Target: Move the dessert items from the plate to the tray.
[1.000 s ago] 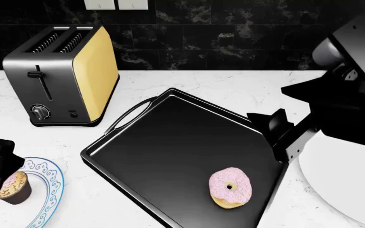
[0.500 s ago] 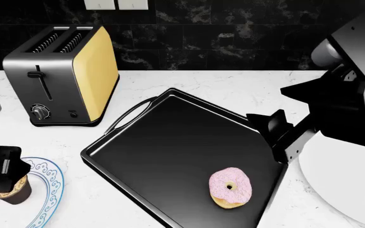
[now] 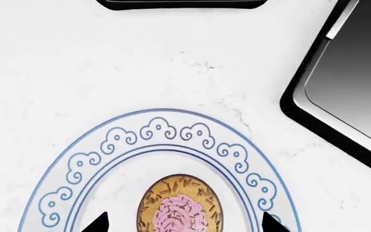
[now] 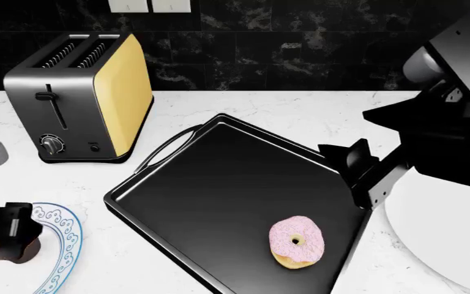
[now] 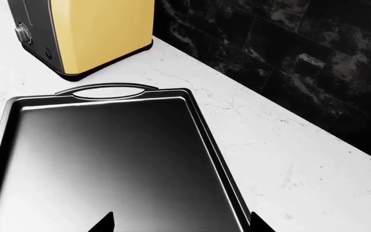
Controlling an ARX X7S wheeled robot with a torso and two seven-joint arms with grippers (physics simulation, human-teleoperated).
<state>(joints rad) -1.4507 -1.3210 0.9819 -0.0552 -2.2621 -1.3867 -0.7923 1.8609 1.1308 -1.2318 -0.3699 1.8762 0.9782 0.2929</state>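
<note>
White tabletop: my left tool straddles the cupcake, seemingly unclenched; right tool spread over the tray, doughnut inside.

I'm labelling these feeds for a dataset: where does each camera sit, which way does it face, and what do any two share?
Head view: from the robot's head, looking forward and down at the tray, doughnut and toaster; both arms show.
Left wrist view: near the left hand, straight down on the cupcake and plate; fingertips show.
Right wrist view: near the right hand, over the tray toward the toaster; fingertips show.
All three share the tray.
</note>
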